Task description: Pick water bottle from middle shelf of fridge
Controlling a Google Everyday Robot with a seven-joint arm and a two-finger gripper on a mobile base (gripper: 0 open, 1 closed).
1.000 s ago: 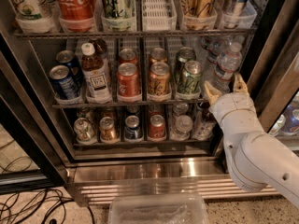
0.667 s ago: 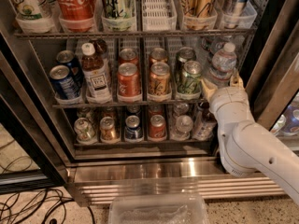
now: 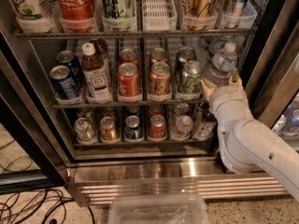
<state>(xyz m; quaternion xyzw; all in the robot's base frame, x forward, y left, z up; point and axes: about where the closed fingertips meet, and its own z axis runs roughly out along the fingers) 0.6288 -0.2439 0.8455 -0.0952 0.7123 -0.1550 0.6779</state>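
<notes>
Along the lower left of the frame, dark cables lie on the floor beside the fridge, whose steel base runs across the bottom. On the middle shelf, at mid-height, the left lane holds blue cans. Just right of them stands a brown tea bottle with a white cap, and then come a red can, an orange can and a green can, each with another can behind it. The water bottle stands upright at the far right end of this shelf, just beside the green can. The end effector is at the bottle's lower part at centre right, its fingers spread wide, one on each side of the bottle; whether they press on it cannot be told. The white arm runs down to the lower right corner. A clear plastic tub sits at bottom centre
</notes>
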